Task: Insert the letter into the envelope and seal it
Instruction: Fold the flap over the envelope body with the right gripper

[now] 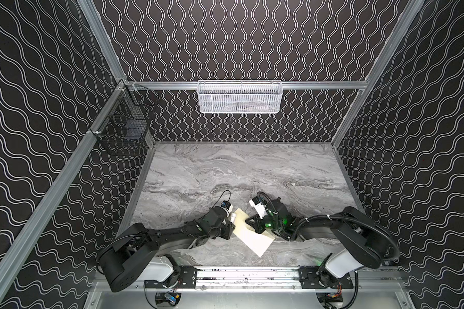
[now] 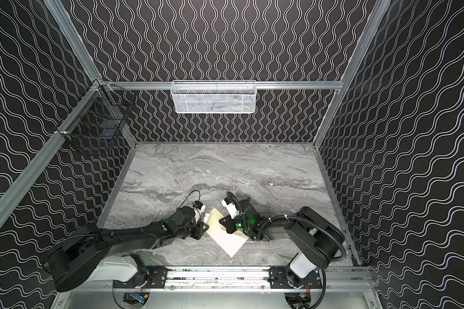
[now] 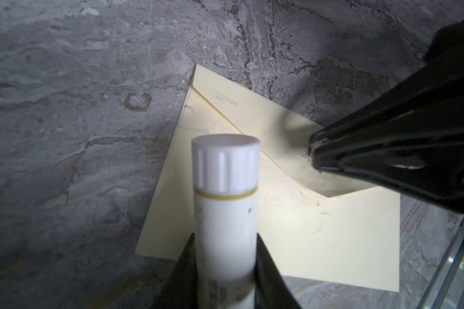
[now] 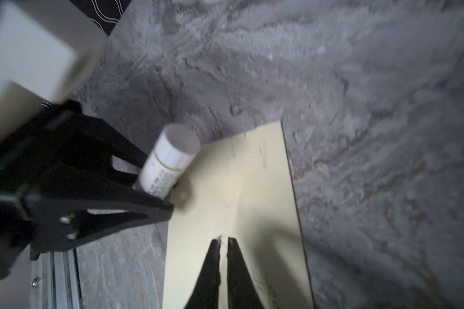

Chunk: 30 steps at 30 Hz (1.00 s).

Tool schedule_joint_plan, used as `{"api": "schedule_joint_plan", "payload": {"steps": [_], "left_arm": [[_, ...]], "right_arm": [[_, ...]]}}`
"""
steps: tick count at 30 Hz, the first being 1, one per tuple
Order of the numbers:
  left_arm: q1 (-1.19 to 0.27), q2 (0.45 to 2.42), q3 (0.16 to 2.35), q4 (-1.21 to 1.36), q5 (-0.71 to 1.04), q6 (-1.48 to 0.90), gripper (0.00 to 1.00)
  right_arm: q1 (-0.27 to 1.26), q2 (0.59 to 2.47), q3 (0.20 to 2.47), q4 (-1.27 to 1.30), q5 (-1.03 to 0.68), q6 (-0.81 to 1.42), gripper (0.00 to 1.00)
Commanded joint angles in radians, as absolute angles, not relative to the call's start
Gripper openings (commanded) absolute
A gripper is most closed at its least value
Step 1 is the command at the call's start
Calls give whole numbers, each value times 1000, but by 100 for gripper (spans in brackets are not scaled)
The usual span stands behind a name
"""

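The pale cream envelope (image 1: 253,236) (image 2: 229,240) lies flat on the marble table near the front, its pointed flap (image 3: 265,120) folded over the face. The letter is out of view. My left gripper (image 3: 225,236) (image 1: 230,220) is shut on a white capped stick (image 3: 225,203) (image 4: 169,160), which points over the envelope's edge. My right gripper (image 4: 223,240) (image 1: 248,220) stands over the flap with its jaws almost together and its fingertips (image 3: 315,153) at the paper. I cannot tell if paper is pinched between them.
The grey marble table (image 1: 225,174) stretches behind the arms. A white mesh basket (image 1: 239,97) hangs on the back rail and a black wire basket (image 1: 123,125) on the left rail. A metal rail (image 1: 247,275) carrying both arm bases runs along the front.
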State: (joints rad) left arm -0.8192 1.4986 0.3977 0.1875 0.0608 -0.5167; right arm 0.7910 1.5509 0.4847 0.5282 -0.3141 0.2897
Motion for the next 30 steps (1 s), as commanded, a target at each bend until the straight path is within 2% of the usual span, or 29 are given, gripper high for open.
{"api": "schedule_joint_plan", "payload": {"steps": [1, 8, 12, 16, 22, 30], "left_arm": [[-799, 1513, 400, 235, 90, -484, 0], [-790, 1526, 419, 247, 119, -478, 0], [-788, 1538, 425, 253, 126, -471, 0], [-788, 1558, 434, 269, 143, -474, 0], [-788, 1574, 442, 259, 159, -477, 0], [-786, 1580, 431, 267, 150, -478, 0]], "right_arm": [[793, 1492, 501, 476, -283, 197, 10], [779, 1440, 445, 408, -206, 118, 8], [844, 1426, 339, 521, -169, 99, 3], [914, 1506, 270, 684, -136, 110, 0], [980, 1623, 287, 750, -109, 117, 0], [1026, 1675, 318, 767, -94, 136, 0]]}}
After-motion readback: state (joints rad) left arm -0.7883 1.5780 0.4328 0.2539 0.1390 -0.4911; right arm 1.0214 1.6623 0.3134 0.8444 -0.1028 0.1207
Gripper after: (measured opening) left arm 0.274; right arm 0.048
